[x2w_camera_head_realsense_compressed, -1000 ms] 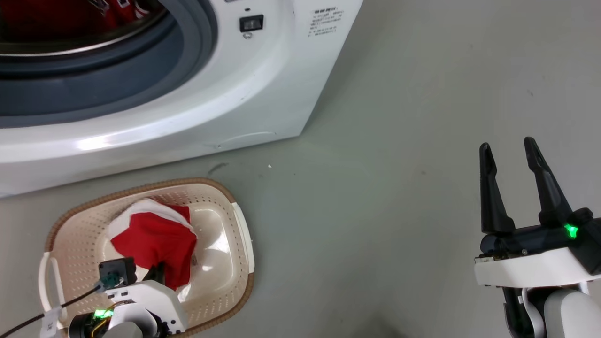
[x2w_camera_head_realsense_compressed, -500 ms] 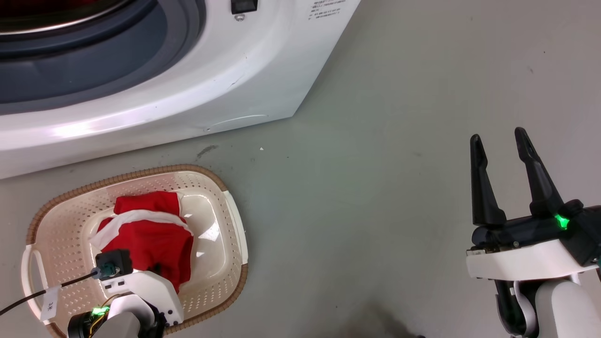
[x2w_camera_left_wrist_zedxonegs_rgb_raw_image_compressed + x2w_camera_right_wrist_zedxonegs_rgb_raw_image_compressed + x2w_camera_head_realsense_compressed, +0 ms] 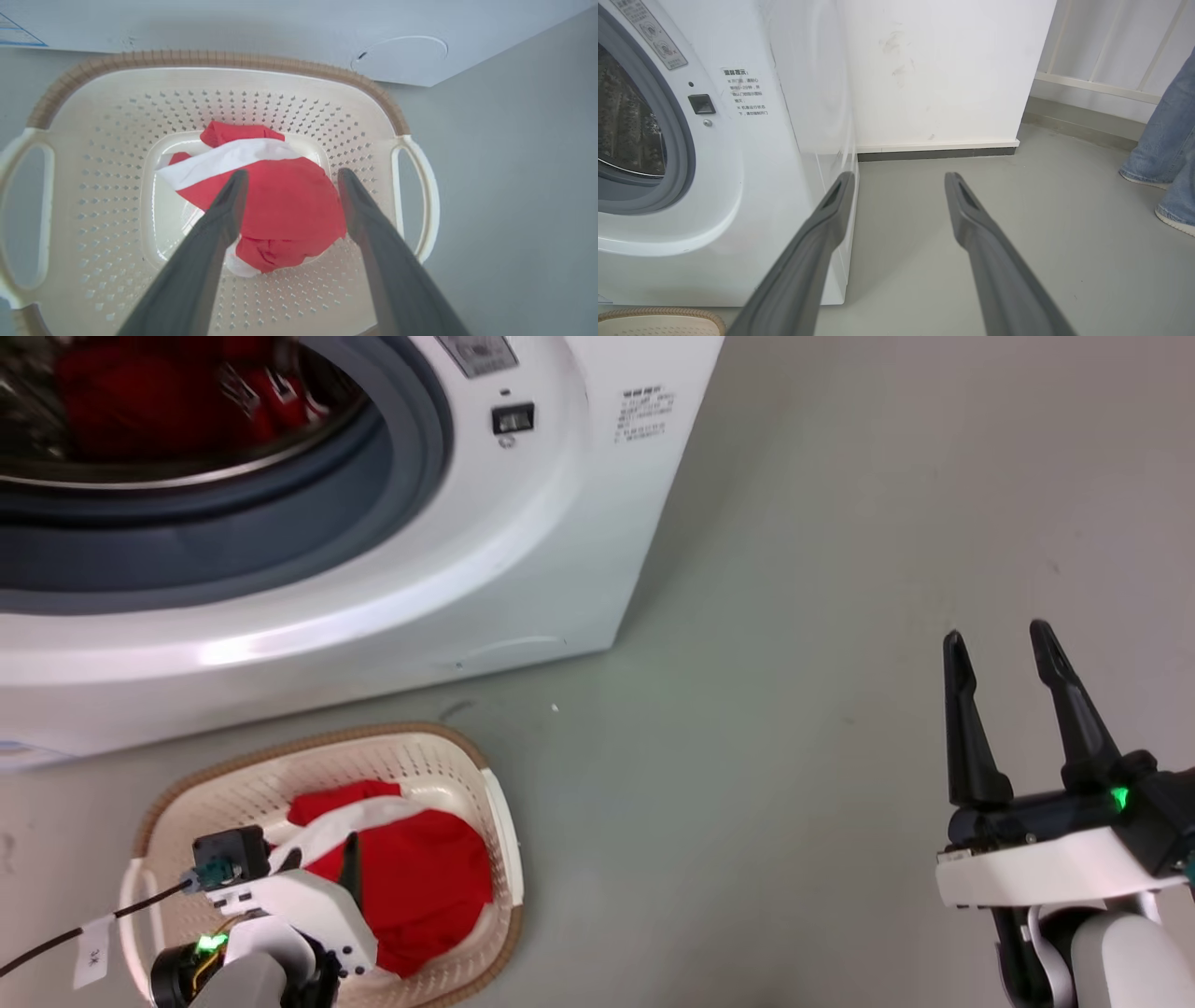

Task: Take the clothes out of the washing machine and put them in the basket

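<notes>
Our left pincer (image 3: 293, 171) hangs wide open over the basket (image 3: 210, 58), its two dark fingers spread above a crumpled red garment (image 3: 285, 205) and gripping nothing; we cannot tell whether the tips touch the cloth. The garment lies in the basket's flat bottom. In the left wrist view its white band (image 3: 224, 161) runs crosswise, from the lower left up to the right. The red bulk bunches below the band, and a small red fold pokes out above it.

The oval basket stands on the grey floor (image 3: 794, 616), just in front of the washing machine (image 3: 523, 551). Its long axis, handle to handle, runs roughly along the washer's front.

More red clothes (image 3: 140, 401) sit inside the steel drum, behind the grey rubber ring of the open porthole.

Our right pincer (image 3: 997, 635) is also open and empty. It is held over bare floor, well to the right of the washer's corner, with its fingers pointing up the head view. A person's legs in blue jeans (image 3: 1167, 140) stand at the far right of the right wrist view.
</notes>
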Robot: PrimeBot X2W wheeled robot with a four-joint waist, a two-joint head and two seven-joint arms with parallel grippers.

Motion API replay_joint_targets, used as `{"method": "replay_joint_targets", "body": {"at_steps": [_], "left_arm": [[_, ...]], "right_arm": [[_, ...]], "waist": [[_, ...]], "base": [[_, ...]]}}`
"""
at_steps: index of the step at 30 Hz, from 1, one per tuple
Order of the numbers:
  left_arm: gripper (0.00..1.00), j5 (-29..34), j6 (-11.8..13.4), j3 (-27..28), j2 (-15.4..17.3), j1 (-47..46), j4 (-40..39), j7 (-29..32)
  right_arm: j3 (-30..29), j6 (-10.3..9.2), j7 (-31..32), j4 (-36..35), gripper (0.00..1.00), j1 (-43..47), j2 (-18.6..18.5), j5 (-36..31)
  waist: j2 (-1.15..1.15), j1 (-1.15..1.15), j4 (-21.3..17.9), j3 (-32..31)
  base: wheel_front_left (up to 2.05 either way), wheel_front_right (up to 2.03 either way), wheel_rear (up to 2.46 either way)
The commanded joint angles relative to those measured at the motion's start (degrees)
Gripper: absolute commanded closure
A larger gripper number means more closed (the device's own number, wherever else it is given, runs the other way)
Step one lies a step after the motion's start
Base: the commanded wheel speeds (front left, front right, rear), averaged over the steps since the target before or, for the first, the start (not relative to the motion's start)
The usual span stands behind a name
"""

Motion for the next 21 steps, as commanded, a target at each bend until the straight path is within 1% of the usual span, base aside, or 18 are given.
{"method": "replay_joint_targets", "body": {"at_steps": [1,7,11,18,21], "left_arm": [[0.0,0.6,0.3,0.4,0.4,1.4,-0.9,-0.3],[0.0,5.1,2.0,4.8,0.7,5.6,-13.1,-0.2],[0.0,9.3,2.9,8.0,0.5,8.4,-21.6,-0.3],[0.0,15.4,2.4,13.5,-0.2,11.5,-35.5,-0.3],[0.0,17.5,2.1,14.8,0.0,10.9,-39.1,-0.3]], "right_arm": [[-0.2,-0.02,0.1,-0.3,0.0,0.6,0.0,-0.6],[-0.7,-0.02,1.6,-1.1,0.0,2.9,0.0,-0.9],[-0.8,-0.02,2.5,-1.8,0.0,4.0,0.0,-0.9],[-0.6,-0.02,3.3,-2.5,0.0,5.7,0.0,-0.7],[-0.6,-0.02,3.4,-3.0,0.0,6.1,0.0,-0.4]], "waist": [[0.0,0.0,1.2,-2.4],[0.0,0.0,2.6,-6.9],[0.0,0.0,3.1,-9.0],[0.0,0.0,2.9,-11.5],[0.0,0.0,2.4,-11.7]], "base": [[0.0,0.0,0.0],[0.0,0.0,0.0],[0.0,0.0,0.0],[0.0,0.0,0.0],[0.0,0.0,0.0]]}}
